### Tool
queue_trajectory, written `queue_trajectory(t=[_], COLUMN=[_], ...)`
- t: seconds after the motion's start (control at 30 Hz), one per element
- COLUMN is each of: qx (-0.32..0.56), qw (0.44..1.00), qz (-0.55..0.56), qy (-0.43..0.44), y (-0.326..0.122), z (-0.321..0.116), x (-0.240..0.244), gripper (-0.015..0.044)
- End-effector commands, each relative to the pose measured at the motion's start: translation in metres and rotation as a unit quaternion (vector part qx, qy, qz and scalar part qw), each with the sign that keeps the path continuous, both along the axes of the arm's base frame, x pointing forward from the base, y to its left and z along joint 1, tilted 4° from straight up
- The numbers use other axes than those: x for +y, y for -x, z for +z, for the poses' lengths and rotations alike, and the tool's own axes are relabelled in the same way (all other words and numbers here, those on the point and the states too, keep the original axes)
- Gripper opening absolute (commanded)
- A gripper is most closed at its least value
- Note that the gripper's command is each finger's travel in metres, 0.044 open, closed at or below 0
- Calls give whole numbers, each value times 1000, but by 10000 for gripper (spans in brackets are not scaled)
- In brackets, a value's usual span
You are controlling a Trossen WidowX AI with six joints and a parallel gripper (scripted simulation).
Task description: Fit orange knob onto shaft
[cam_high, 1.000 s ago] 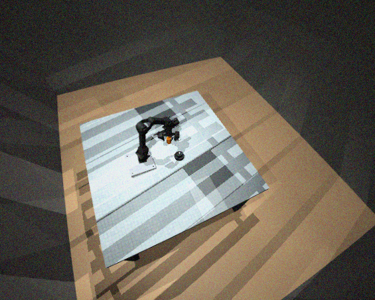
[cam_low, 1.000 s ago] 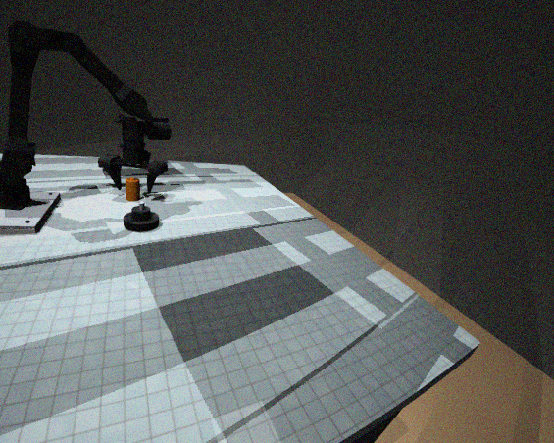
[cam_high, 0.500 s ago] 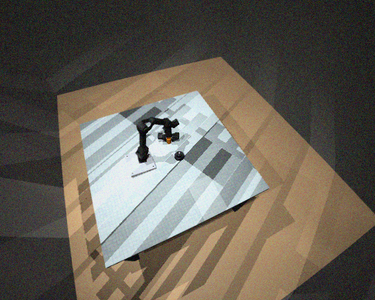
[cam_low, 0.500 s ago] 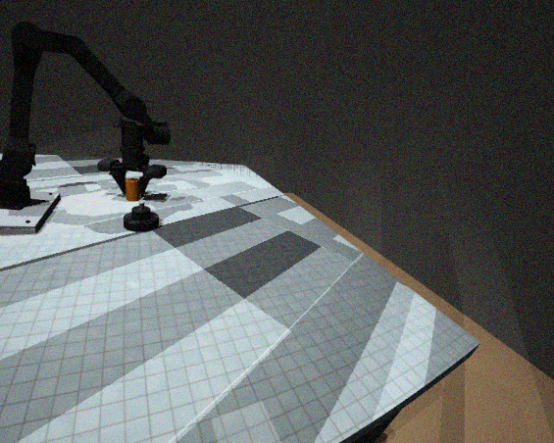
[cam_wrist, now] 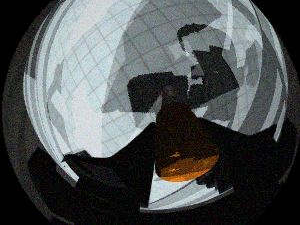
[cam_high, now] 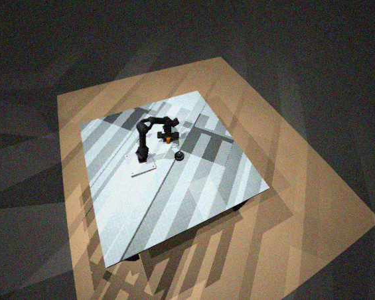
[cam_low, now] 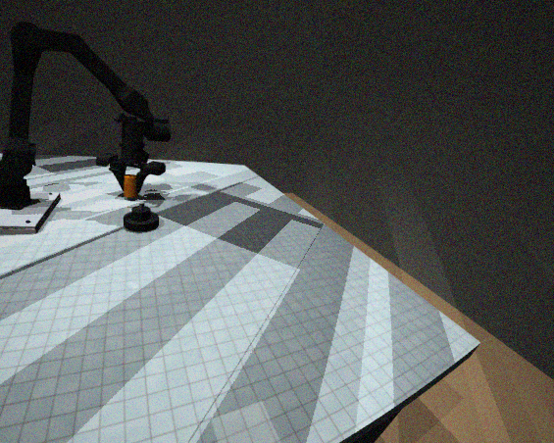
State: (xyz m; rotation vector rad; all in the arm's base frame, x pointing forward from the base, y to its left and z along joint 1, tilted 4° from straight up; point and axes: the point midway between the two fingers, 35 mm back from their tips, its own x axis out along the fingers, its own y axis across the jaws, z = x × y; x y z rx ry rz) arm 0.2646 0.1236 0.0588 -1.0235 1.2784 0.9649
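Between the fingers of the pincer (cam_high: 168, 137) (cam_low: 130, 190) (cam_wrist: 176, 149): knob (cam_high: 168, 141) (cam_low: 129, 186) (cam_wrist: 185, 149). Near the pincer, before it in the exterior view: pedestal (cam_high: 179, 158) (cam_low: 140, 224), apart from the knob, with shaft (cam_high: 178, 152) (cam_low: 141, 208) on top. Farther from the pincer, in the exterior view to picture-left: arm's base plate (cam_high: 149, 170) (cam_low: 41, 221). Below the pincer: tabletop (cam_high: 200, 202) (cam_low: 226, 314) (cam_wrist: 85, 94), under plate and pedestal.

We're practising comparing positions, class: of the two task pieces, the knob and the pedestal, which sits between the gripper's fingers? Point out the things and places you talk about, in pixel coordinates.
The orange knob (cam_high: 168, 140) (cam_low: 129, 186) (cam_wrist: 186, 149); the dark round pedestal (cam_high: 179, 156) (cam_low: 141, 221) stands apart on the table, outside the fingers.
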Motion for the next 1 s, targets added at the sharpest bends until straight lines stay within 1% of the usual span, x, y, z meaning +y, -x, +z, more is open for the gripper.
queue_trajectory(t=[0.0,0.5,0.77,0.97], qx=[-17,-16,-21,-73], qw=[1000,1000,1000,997], qz=[-1,-1,0,0], qy=[-6,-6,-4,13], y=[-4,18,20,24], z=[30,120,123,130], x=[4,1,1,3], gripper=[0,0,0,0])
